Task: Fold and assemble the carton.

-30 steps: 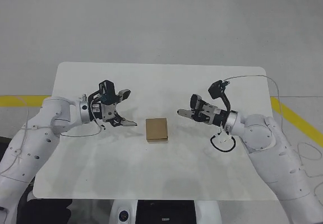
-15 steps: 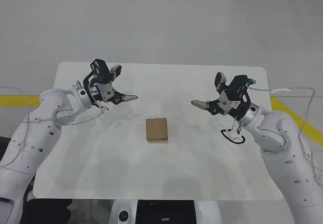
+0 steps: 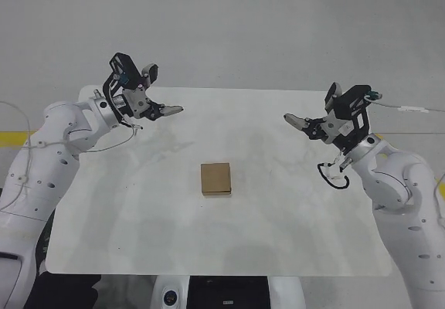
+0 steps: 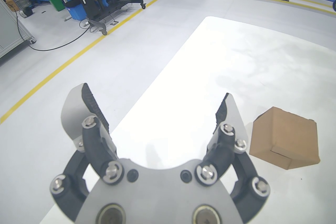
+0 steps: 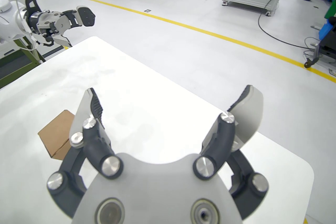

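A small brown carton (image 3: 216,179) stands closed on the white table (image 3: 253,232), near its middle. It also appears as the brown carton (image 4: 284,138) in the left wrist view and, partly behind a finger, as the carton (image 5: 56,131) in the right wrist view. My left gripper (image 3: 170,108) hangs open over the table's far left corner, well away from the carton, with nothing between its fingers (image 4: 90,107). My right gripper (image 3: 293,120) is open over the far right part of the table, also empty and apart from the carton.
The table's far edge and rounded corners lie close under both grippers. Beyond the table is bare floor with yellow lines (image 3: 6,139). A cable loop (image 3: 332,174) hangs at my right wrist.
Both arms have drawn back from the carton, rising and moving outward toward the far corners of the table. The carton has stayed in place.
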### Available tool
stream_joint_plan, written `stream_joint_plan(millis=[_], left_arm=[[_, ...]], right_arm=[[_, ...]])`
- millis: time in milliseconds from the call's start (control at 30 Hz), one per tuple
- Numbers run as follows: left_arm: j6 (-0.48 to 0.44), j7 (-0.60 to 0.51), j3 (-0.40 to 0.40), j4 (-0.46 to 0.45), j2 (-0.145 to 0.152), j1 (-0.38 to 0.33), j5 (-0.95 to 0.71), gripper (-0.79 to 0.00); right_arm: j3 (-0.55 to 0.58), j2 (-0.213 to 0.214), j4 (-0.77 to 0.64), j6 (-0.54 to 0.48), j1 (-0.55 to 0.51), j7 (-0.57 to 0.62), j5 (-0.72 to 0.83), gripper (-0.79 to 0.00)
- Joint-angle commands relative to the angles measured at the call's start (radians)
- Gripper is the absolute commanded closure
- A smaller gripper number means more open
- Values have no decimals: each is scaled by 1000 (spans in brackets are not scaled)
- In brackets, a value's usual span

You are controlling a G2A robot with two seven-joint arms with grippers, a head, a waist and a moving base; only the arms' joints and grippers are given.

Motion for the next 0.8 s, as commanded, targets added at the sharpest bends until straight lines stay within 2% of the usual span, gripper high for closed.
stream_joint_plan(millis=[0,767], left_arm=[[-1,0,-3,12,-4,-9,-8,-785],[-2,1,-5,20,-6,-13,-19,-785]], right_arm=[[0,0,0,0,0,0,0,-785],[0,0,0,0,0,0,0,-785]])
